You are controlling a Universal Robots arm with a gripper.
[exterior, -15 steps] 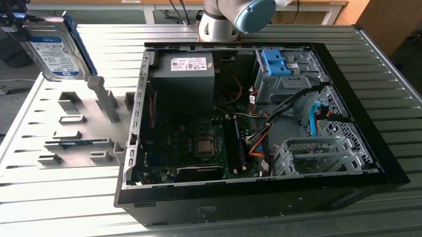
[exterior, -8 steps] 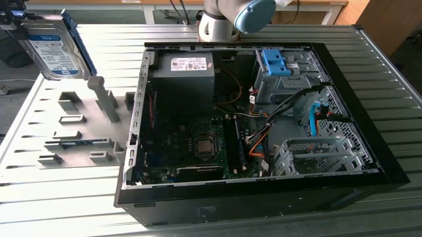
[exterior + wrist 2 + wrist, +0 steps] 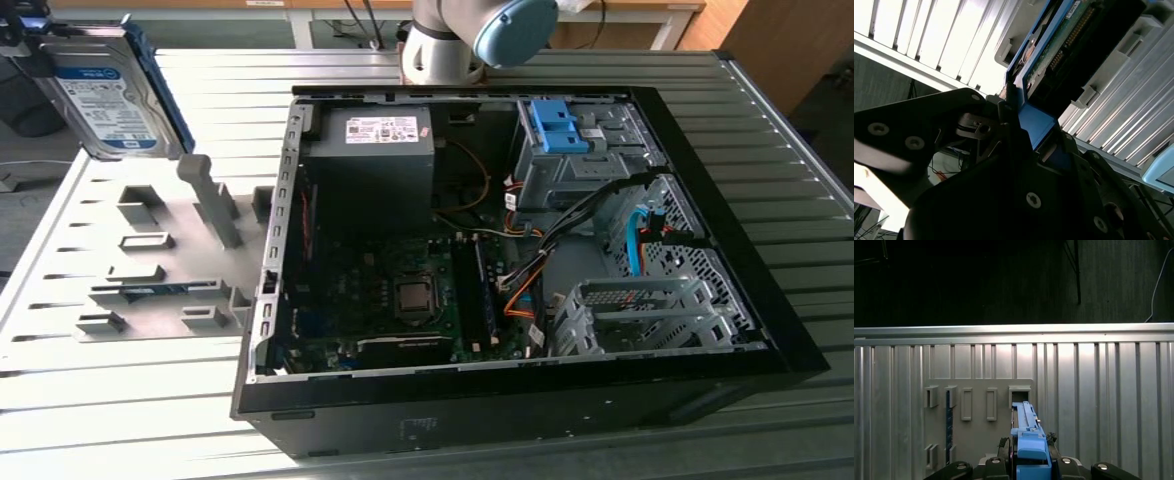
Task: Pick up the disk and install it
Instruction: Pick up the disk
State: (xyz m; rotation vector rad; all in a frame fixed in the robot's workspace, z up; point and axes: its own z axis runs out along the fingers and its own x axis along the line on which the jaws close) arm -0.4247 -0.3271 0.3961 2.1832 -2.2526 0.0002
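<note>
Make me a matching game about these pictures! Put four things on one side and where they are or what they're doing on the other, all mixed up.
Things:
1. disk
2. computer case
3. grey rack
4. gripper

Places and states:
A. lying on its side, open, insides showing
B. squeezed shut on the disk
C. up in the air, off the table
D. flat on the table, beside the case

Pairs: 1-C, 2-A, 3-D, 4-B

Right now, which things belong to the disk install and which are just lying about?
Job: disk, clamped in the gripper; open computer case.
Lying about: grey slotted rack; slatted table.
</note>
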